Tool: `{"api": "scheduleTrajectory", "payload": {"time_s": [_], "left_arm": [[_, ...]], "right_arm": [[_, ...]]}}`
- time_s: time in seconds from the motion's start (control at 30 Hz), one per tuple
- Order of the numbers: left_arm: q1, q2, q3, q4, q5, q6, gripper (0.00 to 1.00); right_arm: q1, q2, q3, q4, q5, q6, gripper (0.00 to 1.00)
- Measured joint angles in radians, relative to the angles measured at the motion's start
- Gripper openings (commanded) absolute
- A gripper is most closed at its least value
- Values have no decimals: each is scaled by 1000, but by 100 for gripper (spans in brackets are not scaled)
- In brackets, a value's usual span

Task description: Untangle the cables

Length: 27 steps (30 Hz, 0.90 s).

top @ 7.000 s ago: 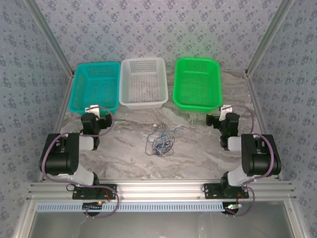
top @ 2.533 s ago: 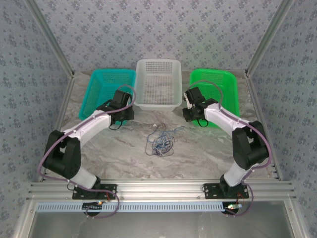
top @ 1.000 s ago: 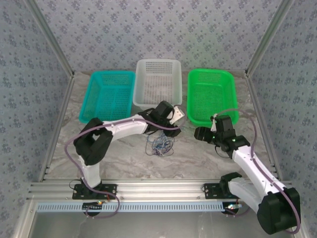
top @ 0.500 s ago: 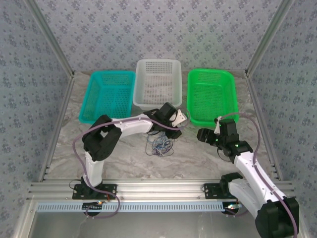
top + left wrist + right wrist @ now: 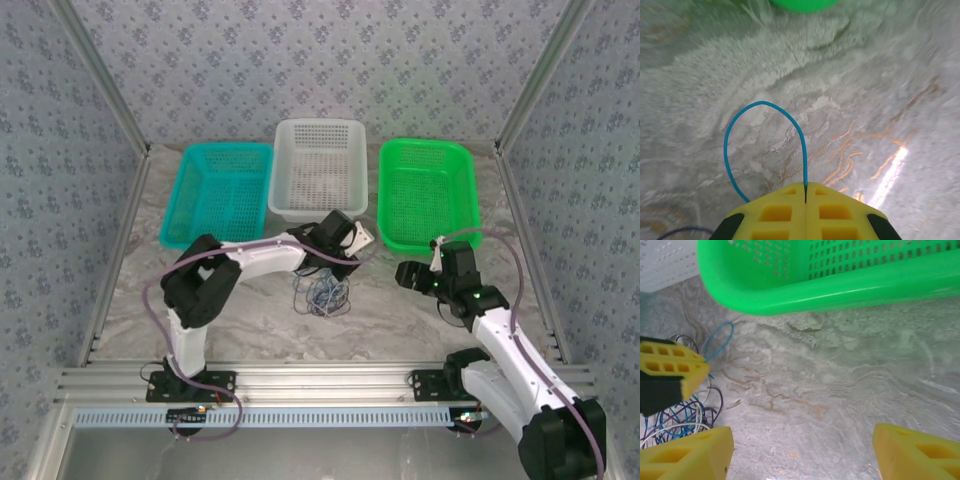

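Marbled tabletop (image 5: 250, 320) is bearing the tangled cables (image 5: 322, 292); left gripper (image 5: 805, 185), having just closed, is pinching one blue cable (image 5: 760, 102); right gripper (image 5: 800, 450) is hanging wide open to its right, so separating is beginning

Three baskets (image 5: 180, 200) line your table's (image 5: 250, 320) far side; the cables (image 5: 322, 292) lie before the middle basket (image 5: 320, 123), your left gripper (image 5: 805, 186) at their far edge, your right gripper (image 5: 804, 429) to their right, before the right basket (image 5: 425, 143).
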<state>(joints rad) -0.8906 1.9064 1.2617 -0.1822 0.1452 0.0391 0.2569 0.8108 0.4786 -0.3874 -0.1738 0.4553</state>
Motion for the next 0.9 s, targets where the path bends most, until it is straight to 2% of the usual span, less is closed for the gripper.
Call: {"api": "scheduleTrajectory", "payload": {"time_s": [0.3, 0.53, 0.73, 0.9], "left_arm": [[0, -275, -88, 125, -4, -129, 1], [0, -378, -150, 181, -7, -230, 3], [0, -456, -216, 253, -8, -325, 4], [0, -519, -252, 331, -15, -385, 5]], "right_arm": [[195, -69, -36, 94, 61, -23, 80], [305, -53, -56, 243, 81, -26, 88], [401, 46, -69, 402, 114, -26, 90], [486, 198, -50, 536, 144, -47, 91]]}}
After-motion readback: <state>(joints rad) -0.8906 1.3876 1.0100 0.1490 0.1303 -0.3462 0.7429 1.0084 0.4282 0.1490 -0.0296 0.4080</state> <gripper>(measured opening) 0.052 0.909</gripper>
